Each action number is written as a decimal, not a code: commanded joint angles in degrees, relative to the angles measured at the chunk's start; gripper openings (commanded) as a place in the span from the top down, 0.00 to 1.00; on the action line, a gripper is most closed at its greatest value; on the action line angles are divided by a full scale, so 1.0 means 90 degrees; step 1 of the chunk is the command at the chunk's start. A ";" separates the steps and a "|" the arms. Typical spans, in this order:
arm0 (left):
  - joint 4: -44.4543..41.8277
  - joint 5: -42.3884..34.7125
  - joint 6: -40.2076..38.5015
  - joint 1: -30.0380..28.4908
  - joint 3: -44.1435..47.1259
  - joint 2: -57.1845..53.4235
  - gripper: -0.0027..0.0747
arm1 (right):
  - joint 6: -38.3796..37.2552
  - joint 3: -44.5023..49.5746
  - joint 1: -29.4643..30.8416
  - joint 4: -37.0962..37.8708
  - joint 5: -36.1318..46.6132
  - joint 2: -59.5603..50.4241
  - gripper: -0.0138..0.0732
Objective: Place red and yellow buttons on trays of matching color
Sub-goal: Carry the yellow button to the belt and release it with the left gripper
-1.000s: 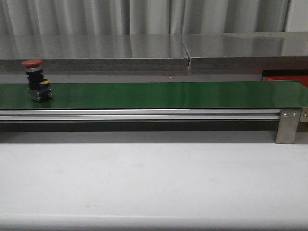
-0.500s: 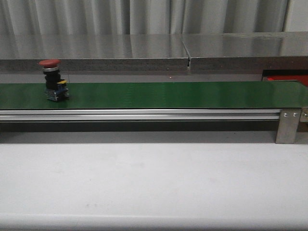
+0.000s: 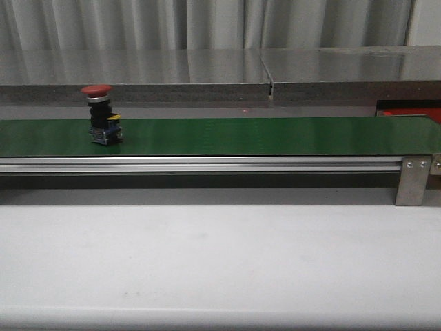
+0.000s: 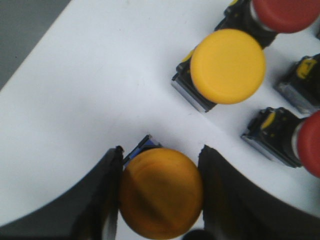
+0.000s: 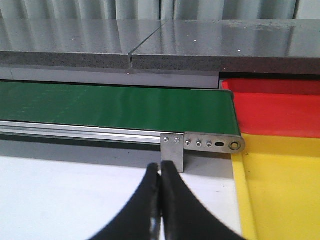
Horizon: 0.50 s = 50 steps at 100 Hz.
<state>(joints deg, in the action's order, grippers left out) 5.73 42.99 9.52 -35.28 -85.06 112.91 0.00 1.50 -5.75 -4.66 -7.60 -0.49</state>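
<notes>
- On my front view, one red-capped button (image 3: 103,116) stands upright on the green belt (image 3: 262,136), toward its left end, cap on top of a dark body with a small yellow patch on it.
- A sliver of the red tray (image 3: 411,113) shows past the belt's right end on that view.
- My right wrist camera shows the red tray (image 5: 280,107) lying just beyond the belt's end roller, with the yellow tray (image 5: 285,190) beside it, nearer the camera; the two meet along a straight edge.
- The right gripper (image 5: 160,200) has its fingers pressed together with nothing between them, hanging over the white counter (image 5: 65,200) in front of the belt's metal bracket (image 5: 173,150).
- The left gripper (image 4: 161,192) has its fingers clamped on a yellow-capped button (image 4: 161,192), one on each side of the cap.
- Near it on the white surface I see another yellow button (image 4: 227,66) and two red ones (image 4: 287,12), each on a dark body with a yellow mark.
- No label or writing is legible to me on any piece.
</notes>
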 commanded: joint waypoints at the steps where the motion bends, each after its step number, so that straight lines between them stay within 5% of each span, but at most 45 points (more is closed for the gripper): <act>1: 0.0232 -0.0074 0.0013 -0.0017 -0.0196 -0.0750 0.99 | 0.0000 -0.0116 -0.0010 -0.0006 0.0520 -0.0115 0.92; 25: 0.0659 0.0010 0.0013 0.0198 -0.0196 -0.1770 0.99 | 0.0000 -0.0116 -0.0010 -0.0006 0.0520 -0.0115 0.92; 50: 0.0646 0.0103 0.0013 0.1183 -0.0396 -0.1883 0.99 | 0.0000 -0.0116 -0.0010 -0.0006 0.0520 -0.0115 0.92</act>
<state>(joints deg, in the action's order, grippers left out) 10.12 45.92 9.55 -27.60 -86.05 98.12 0.00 1.50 -5.75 -4.66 -7.60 -0.49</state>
